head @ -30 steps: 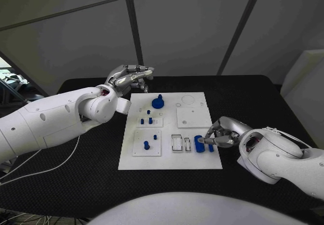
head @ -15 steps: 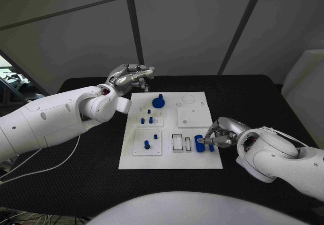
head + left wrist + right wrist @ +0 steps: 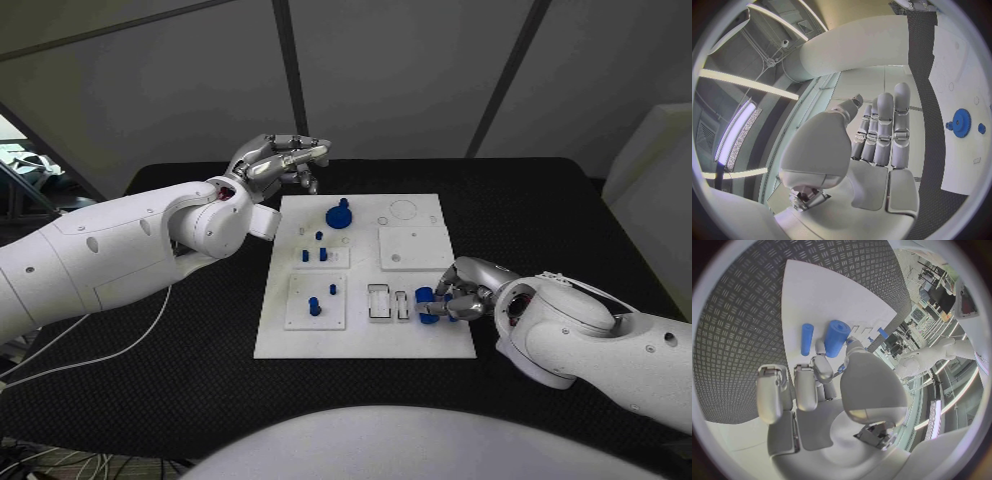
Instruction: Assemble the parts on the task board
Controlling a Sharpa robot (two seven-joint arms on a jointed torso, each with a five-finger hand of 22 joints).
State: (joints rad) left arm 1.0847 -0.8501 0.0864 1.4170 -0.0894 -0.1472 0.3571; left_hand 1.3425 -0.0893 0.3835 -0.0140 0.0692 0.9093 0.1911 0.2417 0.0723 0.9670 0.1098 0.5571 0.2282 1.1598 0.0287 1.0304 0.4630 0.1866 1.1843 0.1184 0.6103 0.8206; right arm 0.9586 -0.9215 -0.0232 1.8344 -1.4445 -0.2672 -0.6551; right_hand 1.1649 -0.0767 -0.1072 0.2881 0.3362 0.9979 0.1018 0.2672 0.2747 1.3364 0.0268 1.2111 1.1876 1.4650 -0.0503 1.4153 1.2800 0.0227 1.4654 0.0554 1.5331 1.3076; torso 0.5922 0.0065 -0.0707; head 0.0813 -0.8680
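The white task board (image 3: 361, 340) lies mid-table. On its right front lie a thick blue cylinder (image 3: 836, 337) and, beside it, a thin blue rod (image 3: 807, 338). My right hand (image 3: 462, 290) is low over them. Its thumb and one finger close on either side of the thick cylinder (image 3: 426, 298), which still lies on the board (image 3: 829, 295). My left hand (image 3: 274, 160) hovers above the board's far left corner with its fingers (image 3: 886, 130) stretched side by side, holding nothing. A blue gear with a knob (image 3: 339, 217) stands at the board's far middle.
Small blue pegs (image 3: 313, 256) stand in the white blocks on the board's left half, with two more (image 3: 315, 307) nearer the front. White slotted holders (image 3: 378, 303) sit left of the cylinder. A square white plate (image 3: 414, 248) lies behind them. The blue gear (image 3: 962, 122) lies nearer than my left hand, to its right.
My right hand has slid left across the board's right front onto the thick cylinder, hiding the thin rod in the head view. The left hand has barely moved.
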